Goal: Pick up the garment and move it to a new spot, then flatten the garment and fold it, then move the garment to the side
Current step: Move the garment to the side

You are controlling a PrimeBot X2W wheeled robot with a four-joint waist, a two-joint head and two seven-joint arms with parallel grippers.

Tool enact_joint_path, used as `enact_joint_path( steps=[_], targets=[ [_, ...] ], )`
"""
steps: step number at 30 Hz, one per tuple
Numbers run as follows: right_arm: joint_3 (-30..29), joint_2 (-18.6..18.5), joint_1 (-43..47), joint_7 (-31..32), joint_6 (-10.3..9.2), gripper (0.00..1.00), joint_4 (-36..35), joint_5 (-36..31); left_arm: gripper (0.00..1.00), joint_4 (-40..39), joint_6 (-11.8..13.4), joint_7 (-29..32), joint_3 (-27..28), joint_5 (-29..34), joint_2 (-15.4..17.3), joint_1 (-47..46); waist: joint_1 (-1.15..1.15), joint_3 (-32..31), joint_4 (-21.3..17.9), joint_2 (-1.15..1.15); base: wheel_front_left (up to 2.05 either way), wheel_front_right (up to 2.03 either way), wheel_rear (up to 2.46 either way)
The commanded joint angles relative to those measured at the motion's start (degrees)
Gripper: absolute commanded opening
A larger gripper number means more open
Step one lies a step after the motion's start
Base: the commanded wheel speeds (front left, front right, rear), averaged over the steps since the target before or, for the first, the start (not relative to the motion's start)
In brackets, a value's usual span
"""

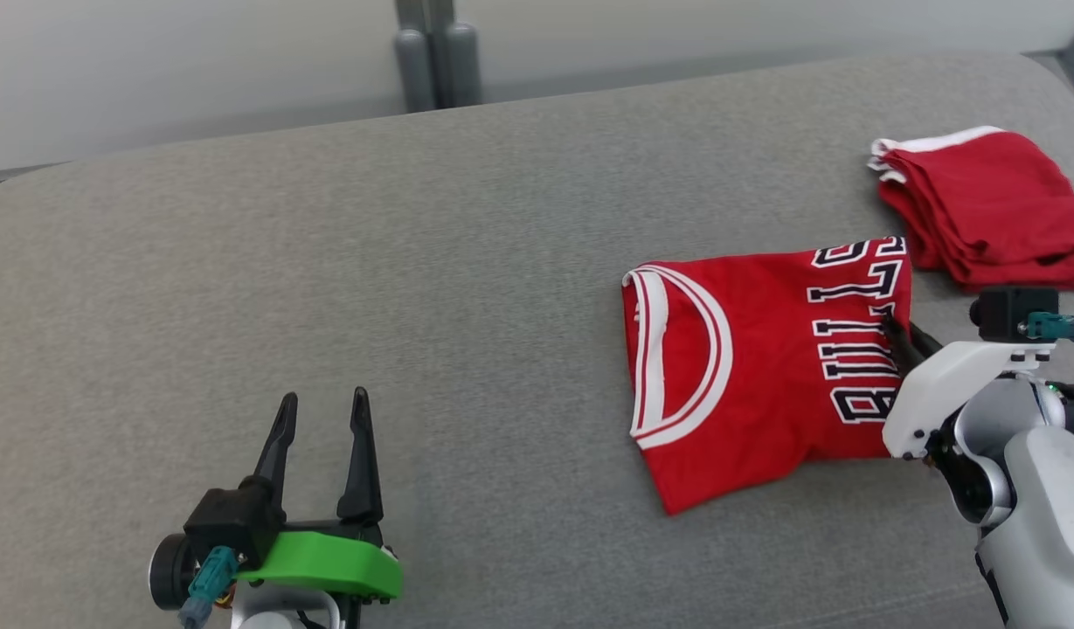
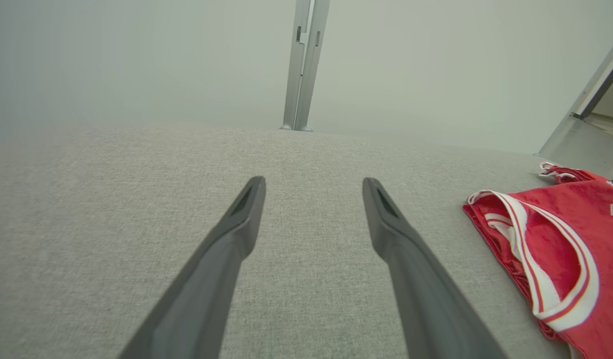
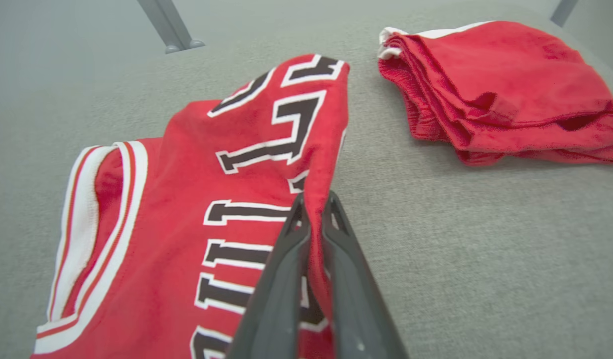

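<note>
The garment [image 1: 764,358] is a red jersey with a white-trimmed neckline and black lettering, folded and lying at the right of the grey cushion. My right gripper [image 1: 897,336] is shut on the jersey's right edge; in the right wrist view the fingers [image 3: 313,209] pinch the red cloth [image 3: 196,199] and lift that fold slightly. Far to the left, near the front, my left gripper [image 1: 322,411] stands open over bare cushion. In the left wrist view its fingers [image 2: 313,187] are spread with nothing between them, and the jersey [image 2: 560,249] lies off to the right.
A second red garment [image 1: 982,205], folded with white trim, lies at the far right behind the jersey, also seen as a pile [image 3: 496,85] in the right wrist view. A grey post [image 1: 436,52] stands beyond the cushion's back edge. The cushion [image 1: 327,262] stretches wide to the left.
</note>
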Motion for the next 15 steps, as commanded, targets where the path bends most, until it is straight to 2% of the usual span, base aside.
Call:
enact_joint_path(
  steps=[1,7,11,15],
  targets=[
    [-0.76,-0.14,-1.25,-0.75,-0.09,0.0,-0.36,-0.44,1.0,0.15,-0.38,-0.14,-0.12,0.61,0.48,-1.57,0.0,4.12,-10.52,0.0,0.0,0.0,0.0],
    [-2.1,0.66,-3.47,-2.14,-0.08,0.0,-0.12,-1.13,1.0,1.24,-0.98,-0.08,-0.9,1.75,1.16,-4.0,0.0,6.34,-15.88,0.0,0.0,0.0,0.0],
    [-2.46,0.95,-4.69,-2.77,-0.09,0.0,0.42,-1.7,1.0,1.76,-0.9,-0.08,-1.3,1.93,1.24,-5.02,0.0,6.9,-16.77,0.0,0.0,0.0,0.0],
    [-2.68,0.97,-6.26,-3.2,-0.08,0.0,0.83,-2.44,1.0,2.29,-1.21,-0.08,-1.34,1.72,1.28,-5.65,0.0,6.91,-15.91,0.0,0.0,0.0,0.0]
  ],
)
